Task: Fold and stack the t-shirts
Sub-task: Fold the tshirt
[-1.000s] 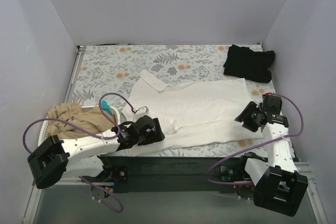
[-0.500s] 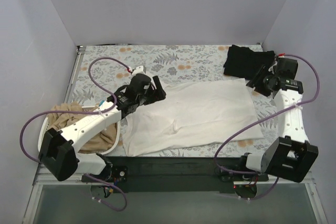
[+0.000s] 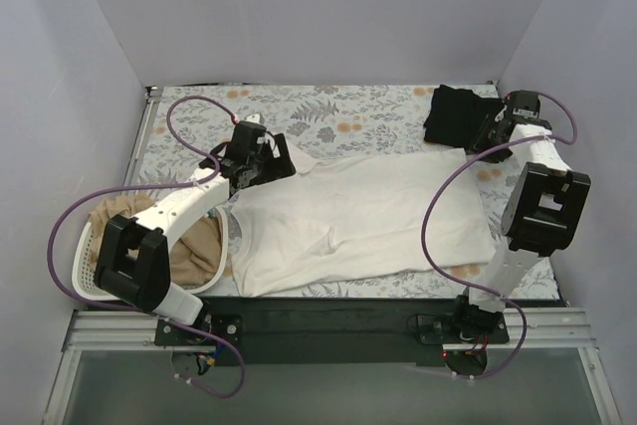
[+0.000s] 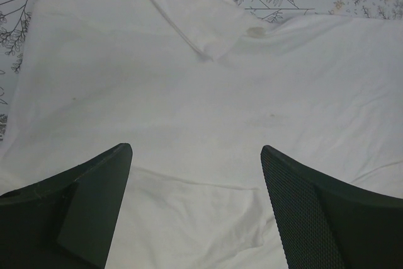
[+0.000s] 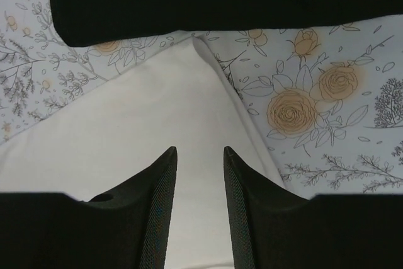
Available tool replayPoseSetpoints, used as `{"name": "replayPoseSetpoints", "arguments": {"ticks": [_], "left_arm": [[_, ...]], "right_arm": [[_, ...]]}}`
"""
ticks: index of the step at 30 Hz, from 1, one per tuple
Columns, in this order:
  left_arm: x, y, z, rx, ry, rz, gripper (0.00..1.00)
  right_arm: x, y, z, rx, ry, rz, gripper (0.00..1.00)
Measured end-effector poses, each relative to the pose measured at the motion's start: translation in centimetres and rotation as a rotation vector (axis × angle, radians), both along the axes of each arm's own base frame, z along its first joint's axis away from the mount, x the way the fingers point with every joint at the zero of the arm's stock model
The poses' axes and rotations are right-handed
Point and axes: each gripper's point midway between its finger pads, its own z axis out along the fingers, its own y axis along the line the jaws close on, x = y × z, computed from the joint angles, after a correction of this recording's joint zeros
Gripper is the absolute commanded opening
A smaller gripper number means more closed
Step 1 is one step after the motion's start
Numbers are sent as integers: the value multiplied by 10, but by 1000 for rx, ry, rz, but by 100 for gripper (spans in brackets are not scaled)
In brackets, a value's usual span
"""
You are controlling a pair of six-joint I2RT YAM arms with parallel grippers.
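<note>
White shirt (image 3: 368, 216) lay spread mid-worktop (image 3: 189, 116), black shirt (image 3: 460, 118) folded at the far right corner, tan shirt (image 3: 199, 251) at the left edge, the last seen only from above. Wrist views showed left tool (image 4: 195, 155) spread wide over white cloth, right tool (image 5: 200, 155) narrowly parted over its corner.

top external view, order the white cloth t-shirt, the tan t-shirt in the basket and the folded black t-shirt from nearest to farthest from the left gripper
From the left gripper:
1. white cloth t-shirt, spread flat mid-table, its far left part right under the open fingers.
2. crumpled tan t-shirt, in the white plastic basket at the near left.
3. folded black t-shirt, at the far right.
</note>
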Motion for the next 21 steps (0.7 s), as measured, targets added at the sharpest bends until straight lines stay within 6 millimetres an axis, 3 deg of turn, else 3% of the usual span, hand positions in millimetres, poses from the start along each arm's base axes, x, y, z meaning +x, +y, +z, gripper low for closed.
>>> {"name": "replayPoseSetpoints", "arguments": {"ticks": [3,11,21], "left_arm": [[5,5,-6,-1,12,-5,83],[9,8,-10,-16,13,-29,83],[5,13,-21,-20,33,-35,83]], "right_arm": [[8,-1,-16,-4,4,13,42],[34,0,-32,-44,-53,54,43],[40,9,-71,-71,-5,106,46]]}}
